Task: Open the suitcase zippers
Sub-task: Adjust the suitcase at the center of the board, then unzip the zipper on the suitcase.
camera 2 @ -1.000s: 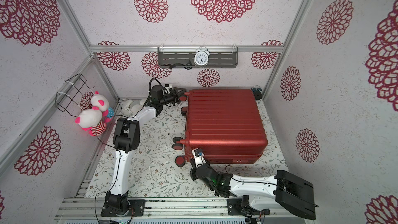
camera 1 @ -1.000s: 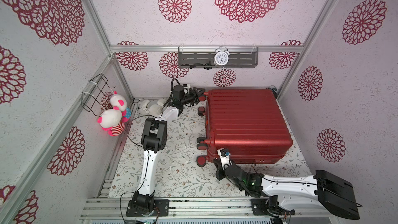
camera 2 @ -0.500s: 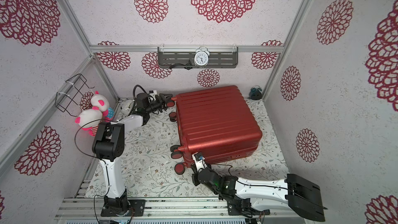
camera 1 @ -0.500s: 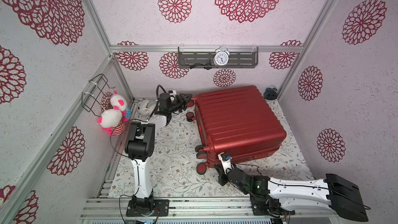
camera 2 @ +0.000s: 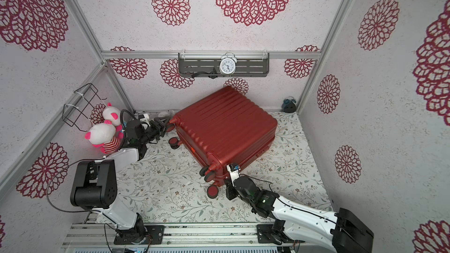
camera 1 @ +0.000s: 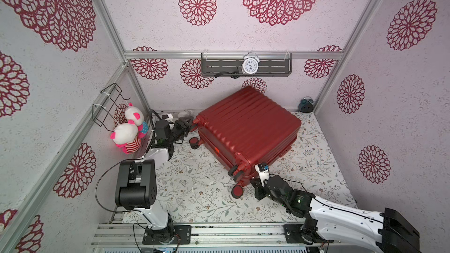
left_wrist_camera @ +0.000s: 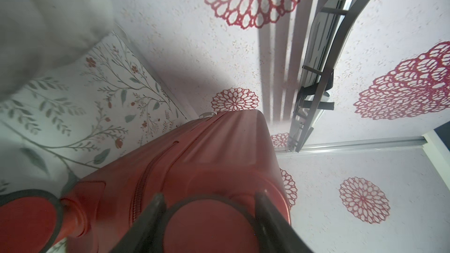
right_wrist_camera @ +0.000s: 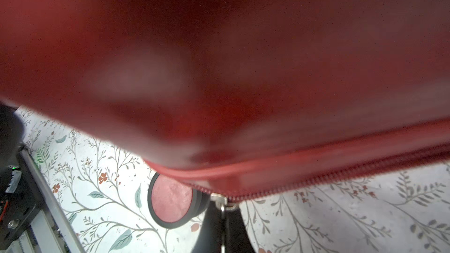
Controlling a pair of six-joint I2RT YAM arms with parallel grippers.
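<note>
Clamping 1 wheel (left_wrist_camera: pixel 209 225) w/ L jaws, R jaws pinching 1 zipper pull (right_wrist_camera: pixel 222 203) on 1 suitcase (camera 1: pixel 248 127).

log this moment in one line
left pincer: shut on wheel | right pincer: shut on zipper pull | suitcase: lying flat, closed

Suitcase (camera 1: pixel 246 127): hard plastic shell, glossy, ribbed. Zipper (right_wrist_camera: pixel 341 178) on its seam: red cloth tape w/ fine teeth; pull (right_wrist_camera: pixel 220 199) shiny metal. Wheel (left_wrist_camera: pixel 209 227): smooth red plastic face, matt blk rim. Mat (camera 1: pixel 194 178) under suitcase: matt, printed. Wall (camera 1: pixel 170 98) behind suitcase: rough, grainy; shelf (camera 1: pixel 267 72) on it: matt grey metal. Toys (camera 1: pixel 124 135) near suitcase's wheel end: fuzzy cloth.
</note>
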